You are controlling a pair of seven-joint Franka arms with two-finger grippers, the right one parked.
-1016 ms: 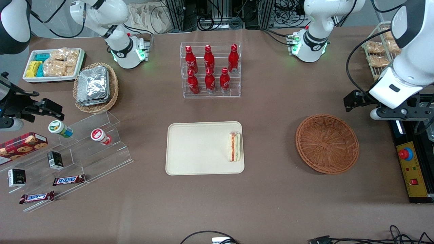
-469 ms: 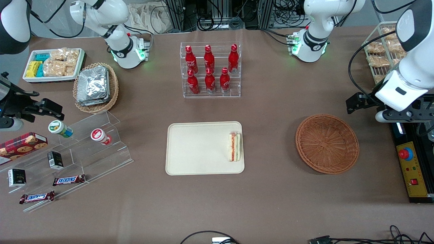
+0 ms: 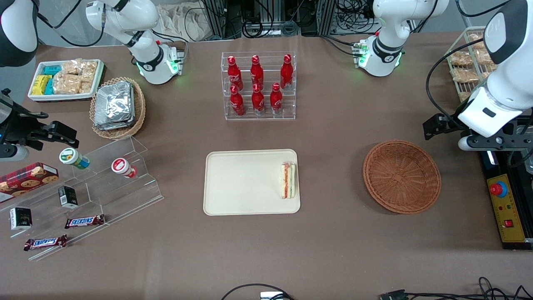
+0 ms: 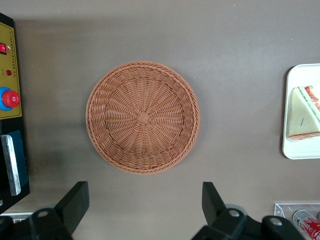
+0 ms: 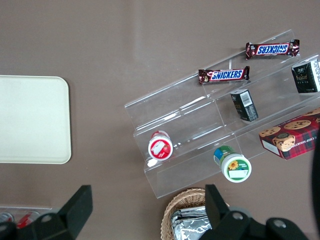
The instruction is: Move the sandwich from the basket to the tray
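Observation:
The sandwich point(image 3: 288, 180), a wrapped white-bread wedge with red and green filling, lies on the cream tray point(image 3: 245, 183) at the edge nearest the basket. The reddish-brown wicker basket point(image 3: 402, 176) sits beside the tray toward the working arm's end and holds nothing. The wrist view looks straight down on the basket point(image 4: 142, 117), with the sandwich point(image 4: 303, 114) and a tray corner point(image 4: 300, 150) at its edge. My gripper point(image 4: 144, 202) hangs high above the table beside the basket, open, with nothing between its fingers point(image 4: 75, 200). In the front view the gripper point(image 3: 485, 141) is at the working arm's end.
A clear rack of red bottles point(image 3: 259, 85) stands farther from the front camera than the tray. A yellow control box with a red button point(image 3: 506, 208) and a wire rack of snack packs point(image 3: 466, 62) flank the working arm. An acrylic shelf of snacks point(image 3: 83, 187) lies toward the parked arm's end.
My wrist has stayed in place above the table. The sandwich, tray and basket have not moved.

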